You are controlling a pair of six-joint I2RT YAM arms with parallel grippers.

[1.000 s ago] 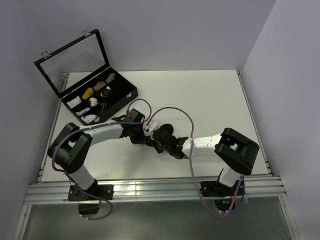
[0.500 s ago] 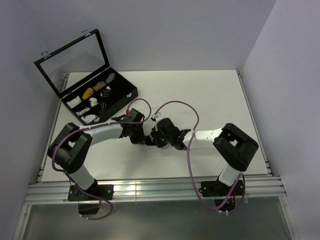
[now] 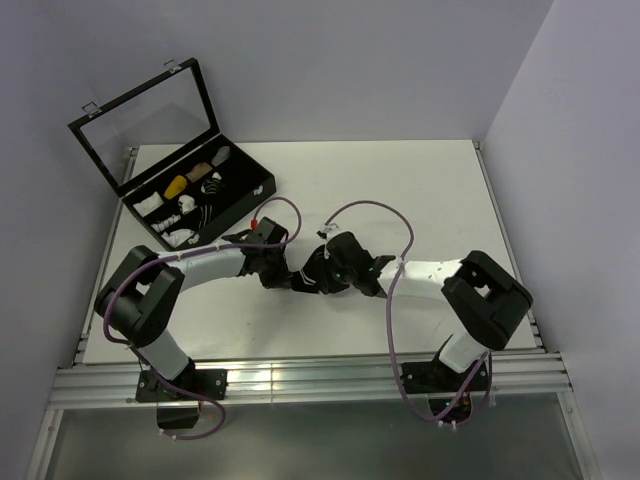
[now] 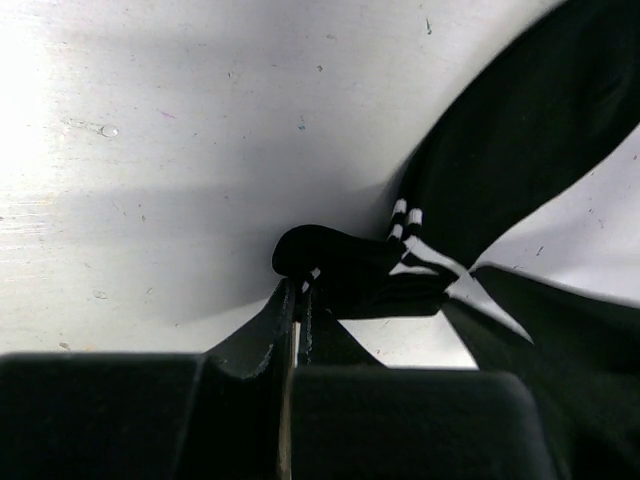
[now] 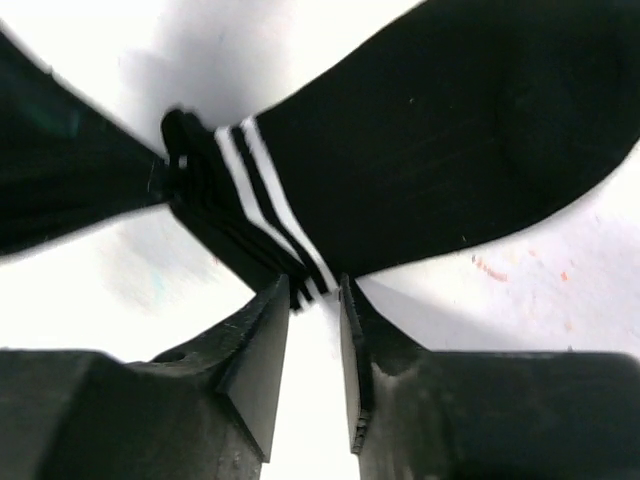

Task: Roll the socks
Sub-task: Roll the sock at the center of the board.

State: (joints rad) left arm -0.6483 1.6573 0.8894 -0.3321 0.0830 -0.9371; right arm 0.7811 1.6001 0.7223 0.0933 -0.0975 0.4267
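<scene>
Top view: the socks (image 3: 305, 279) lie mid-table (image 3: 420, 190), wedged between the left gripper (image 3: 292, 281) and the right gripper (image 3: 316, 274). Black on black, so their outline is unreadable.

Left wrist: the socks (image 4: 500, 170) are black with thin white stripes at the cuff, twisted into a bunch. The left gripper (image 4: 300, 295) is pressed together, pinching a fold of that bunch. The frame edge cuts off the far fabric.

Right wrist: a broad black panel of the socks (image 5: 430, 140) with white stripes and a gathered cuff. The right gripper (image 5: 314, 290) is slightly spread, with bare table in the gap and the cuff edge at its tips. Contact is unclear and the left side is blurred.
</scene>
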